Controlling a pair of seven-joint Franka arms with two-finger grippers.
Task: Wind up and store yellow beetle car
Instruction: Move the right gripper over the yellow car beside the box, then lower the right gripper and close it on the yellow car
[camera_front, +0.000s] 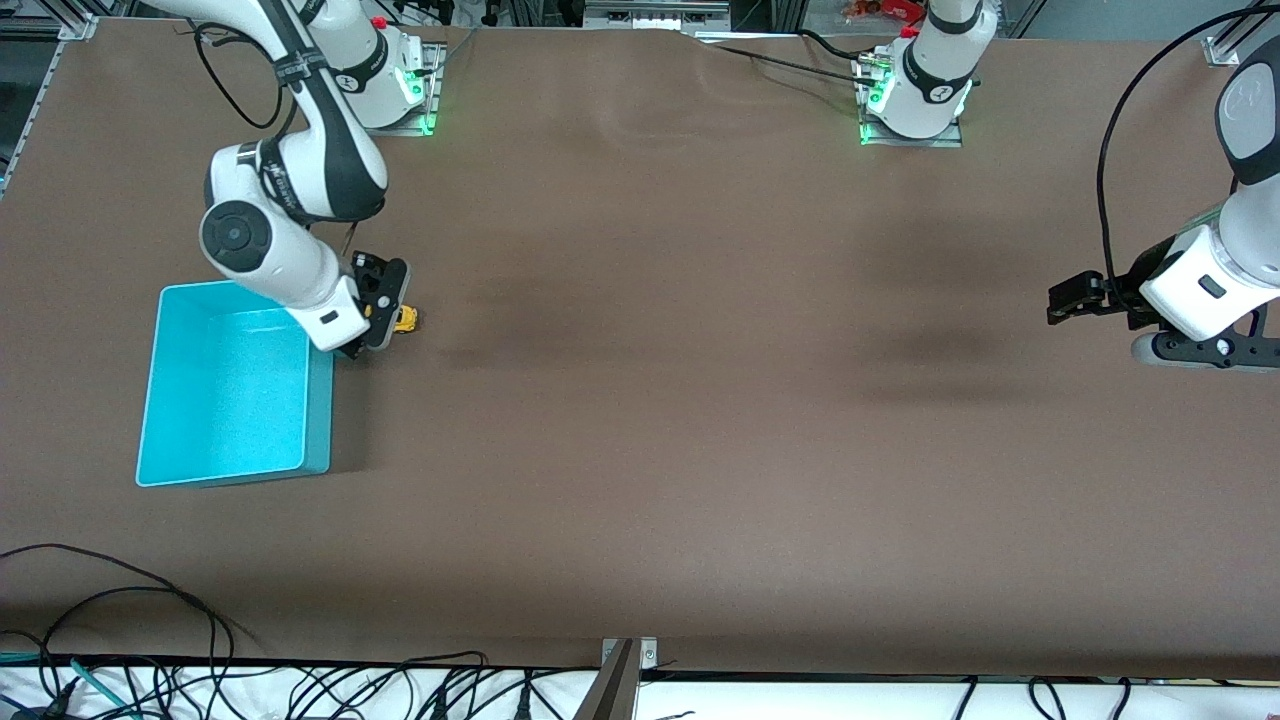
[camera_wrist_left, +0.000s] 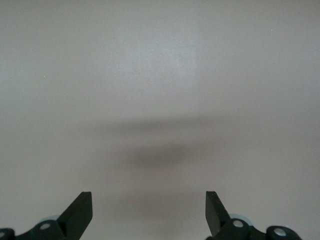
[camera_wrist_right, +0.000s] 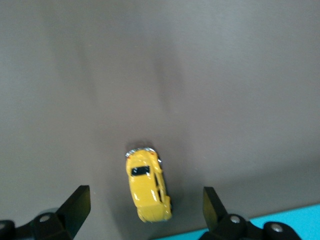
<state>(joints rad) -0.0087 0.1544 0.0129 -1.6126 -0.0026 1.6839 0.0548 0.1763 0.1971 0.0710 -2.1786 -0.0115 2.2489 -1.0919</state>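
The yellow beetle car (camera_front: 406, 320) (camera_wrist_right: 147, 184) stands on the brown table just beside the cyan bin (camera_front: 232, 385), toward the right arm's end. My right gripper (camera_front: 380, 318) (camera_wrist_right: 146, 210) hangs directly over the car, open, with a finger on each side and a gap to the car on both. In the right wrist view the bin's rim (camera_wrist_right: 280, 220) shows at the frame's edge. My left gripper (camera_front: 1068, 300) (camera_wrist_left: 149, 212) waits open and empty above bare table at the left arm's end.
The cyan bin's wall stands close beside the right gripper. Cables (camera_front: 150, 640) lie along the table edge nearest the camera. A long stretch of brown table (camera_front: 700, 380) separates the two arms.
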